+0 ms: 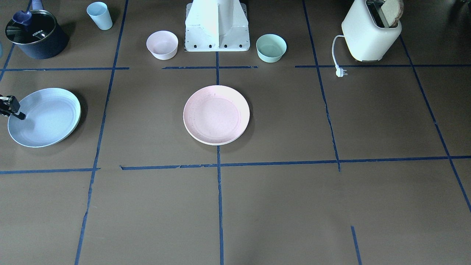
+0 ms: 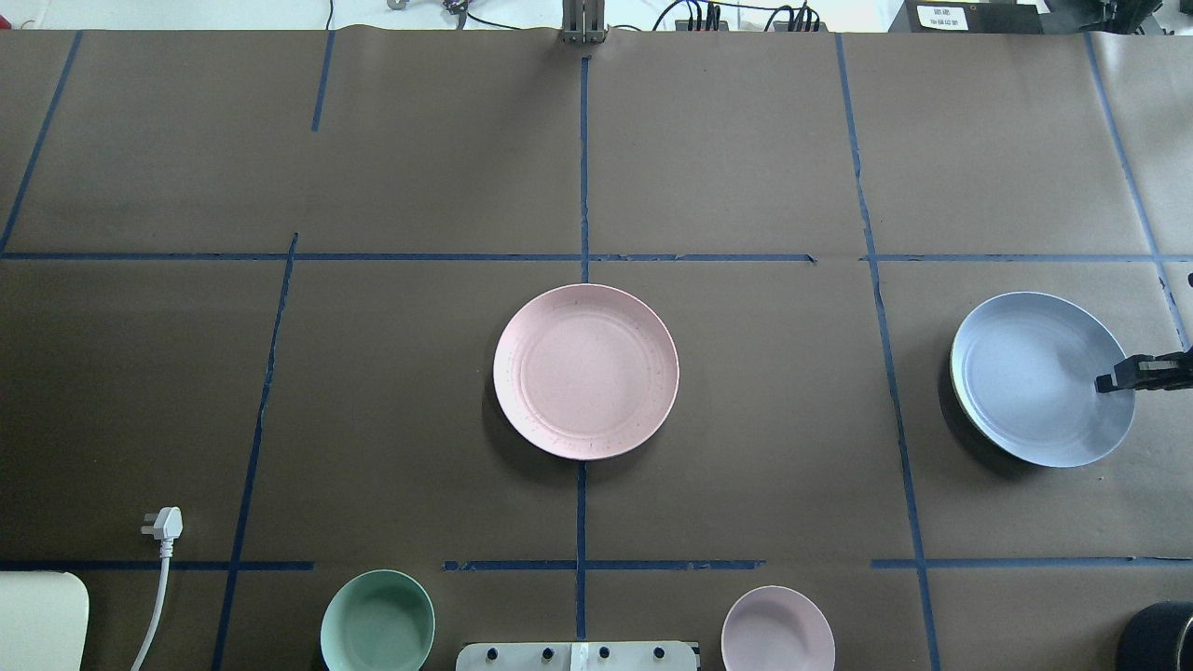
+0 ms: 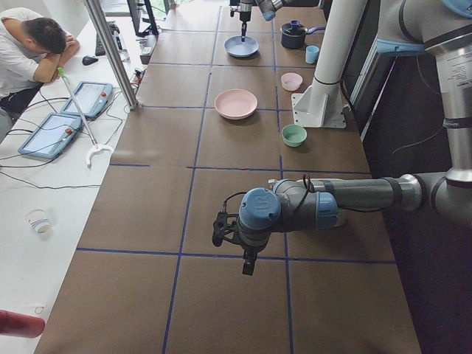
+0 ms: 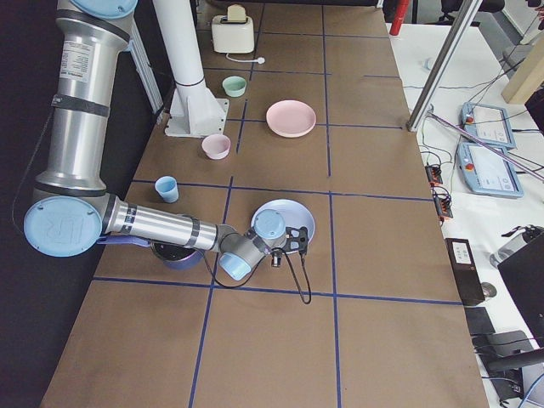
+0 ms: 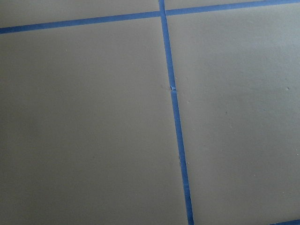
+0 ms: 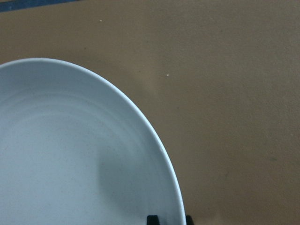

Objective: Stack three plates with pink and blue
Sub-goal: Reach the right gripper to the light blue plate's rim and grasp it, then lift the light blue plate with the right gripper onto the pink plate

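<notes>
Blue plate lies rim-up on the cream plate, on the robot's right of the bench. The right gripper jaws pinch its rim. Pink plate sits flat at centre (round, no long axis). Left gripper: jaw state cannot be told.

Matte blue plate, paper-covered table

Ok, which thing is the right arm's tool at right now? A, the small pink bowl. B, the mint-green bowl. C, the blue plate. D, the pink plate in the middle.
C: the right tool is at the rim of the blue plate, with a fingertip on either side of that rim in the right wrist view, while the pink plate lies in the middle with no arm near it.
</notes>
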`<state>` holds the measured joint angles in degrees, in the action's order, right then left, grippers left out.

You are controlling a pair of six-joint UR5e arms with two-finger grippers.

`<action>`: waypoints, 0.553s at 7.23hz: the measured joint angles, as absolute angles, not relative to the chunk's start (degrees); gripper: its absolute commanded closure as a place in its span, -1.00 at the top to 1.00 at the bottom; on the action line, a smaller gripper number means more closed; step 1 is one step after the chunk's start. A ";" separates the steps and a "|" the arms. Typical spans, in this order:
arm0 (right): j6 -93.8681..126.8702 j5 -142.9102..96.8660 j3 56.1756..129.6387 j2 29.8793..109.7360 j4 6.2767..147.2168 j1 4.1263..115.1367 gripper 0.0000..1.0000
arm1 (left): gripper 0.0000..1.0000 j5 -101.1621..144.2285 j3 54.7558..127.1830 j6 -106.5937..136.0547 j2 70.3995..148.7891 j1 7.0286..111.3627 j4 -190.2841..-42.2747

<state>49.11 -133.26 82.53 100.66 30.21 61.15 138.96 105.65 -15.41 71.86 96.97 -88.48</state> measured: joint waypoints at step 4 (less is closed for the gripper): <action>60.86 -135.47 89.88 98.03 30.82 61.07 -1.00 | 1.00 138.96 105.50 -15.36 71.81 96.98 -88.68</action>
